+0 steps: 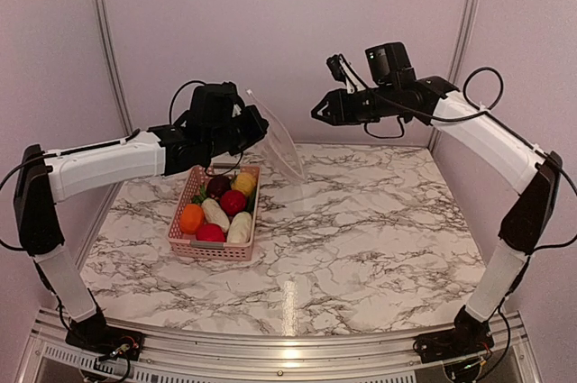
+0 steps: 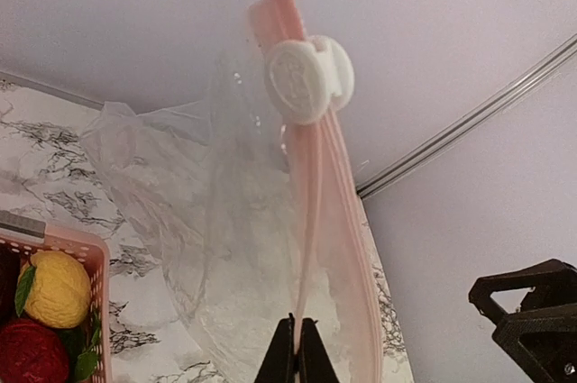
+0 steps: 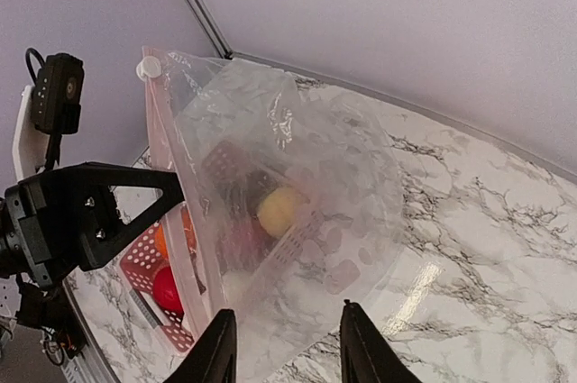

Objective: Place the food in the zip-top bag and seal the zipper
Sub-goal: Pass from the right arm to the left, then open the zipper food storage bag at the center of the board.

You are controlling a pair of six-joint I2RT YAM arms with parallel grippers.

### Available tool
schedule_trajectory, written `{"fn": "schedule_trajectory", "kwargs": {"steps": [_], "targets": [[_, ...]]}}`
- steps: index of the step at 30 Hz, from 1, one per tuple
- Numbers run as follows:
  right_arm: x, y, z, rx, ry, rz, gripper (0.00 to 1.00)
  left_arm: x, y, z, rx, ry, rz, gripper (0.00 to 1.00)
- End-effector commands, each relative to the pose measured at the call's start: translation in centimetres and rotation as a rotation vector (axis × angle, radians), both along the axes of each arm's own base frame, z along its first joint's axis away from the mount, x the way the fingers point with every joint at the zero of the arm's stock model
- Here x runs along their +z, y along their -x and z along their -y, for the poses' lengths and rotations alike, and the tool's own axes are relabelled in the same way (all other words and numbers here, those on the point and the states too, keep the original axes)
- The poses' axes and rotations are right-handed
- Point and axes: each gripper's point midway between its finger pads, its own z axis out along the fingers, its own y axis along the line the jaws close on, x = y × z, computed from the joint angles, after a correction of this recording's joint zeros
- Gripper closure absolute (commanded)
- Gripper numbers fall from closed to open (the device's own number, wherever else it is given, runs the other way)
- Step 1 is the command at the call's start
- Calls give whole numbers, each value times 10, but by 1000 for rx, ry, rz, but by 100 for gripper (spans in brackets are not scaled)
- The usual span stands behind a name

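The left tool is pressed shut on the pink zipper of the bag. It holds the bag up in the air above the table. Only the two dark tips of this tool show, at the bottom edge of the left wrist view; the rest is cut off.

A white slider sits near the top end of the zipper. It has faint raised marks, too blurry to read.

The bag is clear and crinkly, so its edges are hard to make out. In the top view it hangs near the middle.

The food lies in the pink basket on the table, left of the middle in the top view. In the right wrist view, the basket and food show through the bag only as blurry shapes. The left wrist view cuts the basket off at the lower left corner.

The right tool is spread, with nothing between its fingers. It hangs near the bag, not touching it.
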Motion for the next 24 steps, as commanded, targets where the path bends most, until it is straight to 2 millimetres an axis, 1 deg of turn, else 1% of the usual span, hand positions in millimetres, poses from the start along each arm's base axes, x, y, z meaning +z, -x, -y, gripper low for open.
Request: {"fn": "schedule_trajectory", "kwargs": {"steps": [1,4,6,9,12,16,19,21,24], "targets": [[-17,10,-29,62,19,-62,63,-6,-2,6,29,41,-44,100],[-30,14,-39,95,36,-96,63,-8,-1,11,10,53,-49,100],[-35,16,-44,112,38,-105,62,-8,0,14,-2,60,-50,100],[-36,17,-50,133,27,-112,62,-9,1,20,-22,67,-49,100],[-30,17,-56,155,9,-100,62,-8,3,26,-51,62,-41,100],[-31,16,-61,166,18,-88,62,-6,7,35,-88,40,-29,100],[-32,16,-66,183,16,-93,61,-7,8,36,-91,39,-27,100],[-34,15,-66,185,25,-93,61,-6,8,38,-97,28,-22,100],[-46,11,-65,166,57,-105,61,-3,8,42,-105,12,-17,100]]}}
